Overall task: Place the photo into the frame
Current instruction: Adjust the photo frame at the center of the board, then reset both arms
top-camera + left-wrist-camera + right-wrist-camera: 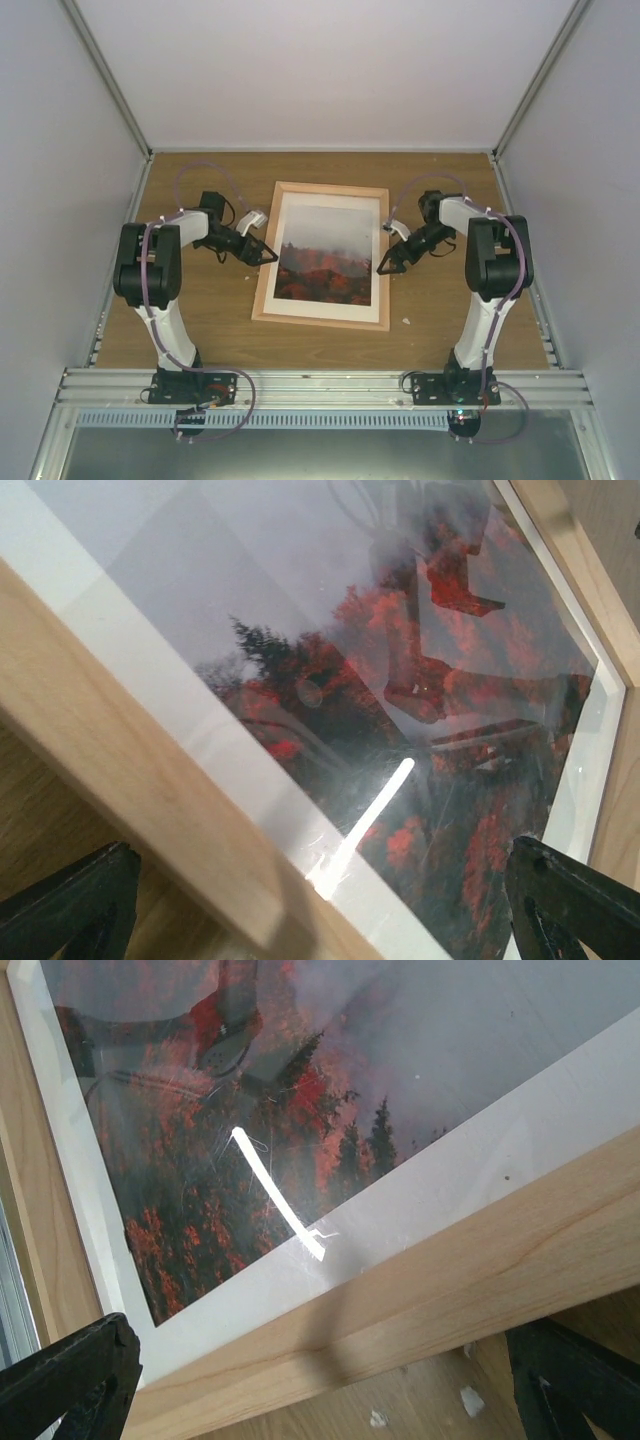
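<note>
From above, I see a brown wood-grain worktop [200, 320] shut in by pale walls [300, 70] on three sides, with a metal rail [320, 385] along the near edge where my two arms are bolted. One frame [320, 321] lies flat between my hands, and the one photo [325, 255] sits inside it, image up. My left hand [268, 256] is at the frame's left side and my right hand [384, 268] at its right side, both with fingers apart and holding nothing. Whether either hand touches the wood I cannot tell from here. One white scrap [406, 321] lies on the worktop nearer to me than my right hand.

Through the left wrist, my two dark fingers [70, 905] stand wide at the bottom corners, cut off by the picture edge. The frame's rail crosses between them and the photo lies beyond it. Glare and the arm's reflection on the pane blur parts of the red hills.

Through the right wrist, again two fingers [70, 1375] are spread wide, the rail between them and the photo past it. At least two small scraps [468, 1398] lie on the worktop by the right finger. A bright streak of glare hides part of the white border.
</note>
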Tool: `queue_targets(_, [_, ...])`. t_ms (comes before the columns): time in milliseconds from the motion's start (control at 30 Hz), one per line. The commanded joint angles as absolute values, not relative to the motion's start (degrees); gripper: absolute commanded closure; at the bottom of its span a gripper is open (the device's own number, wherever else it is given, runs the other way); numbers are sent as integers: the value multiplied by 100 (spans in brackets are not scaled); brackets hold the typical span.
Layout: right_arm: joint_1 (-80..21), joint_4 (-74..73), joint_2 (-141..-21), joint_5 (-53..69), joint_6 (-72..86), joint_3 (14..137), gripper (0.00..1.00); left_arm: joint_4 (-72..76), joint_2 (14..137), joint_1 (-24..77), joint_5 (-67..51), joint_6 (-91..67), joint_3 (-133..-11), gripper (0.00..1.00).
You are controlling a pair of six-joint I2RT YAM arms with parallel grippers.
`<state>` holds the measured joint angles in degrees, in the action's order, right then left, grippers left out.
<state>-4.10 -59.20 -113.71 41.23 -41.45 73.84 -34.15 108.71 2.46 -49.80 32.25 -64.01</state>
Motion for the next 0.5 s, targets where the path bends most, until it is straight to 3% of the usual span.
queue_targets(0, [-708, -5562, -11380, 4396, -3991, 7364, 0, -3288, 10564, 202, -5084, 3227, -6256, 1])
queue_targets(300, [-705, -5564, -11256, 4362, -3819, 7586, 0, -3321, 10187, 183, -5038, 3219, -5999, 1])
queue_targets(467, [-461, -5751, -10666, 4330, -3616, 8093, 0, -3760, 9827, 31, -4717, 2994, -6692, 1])
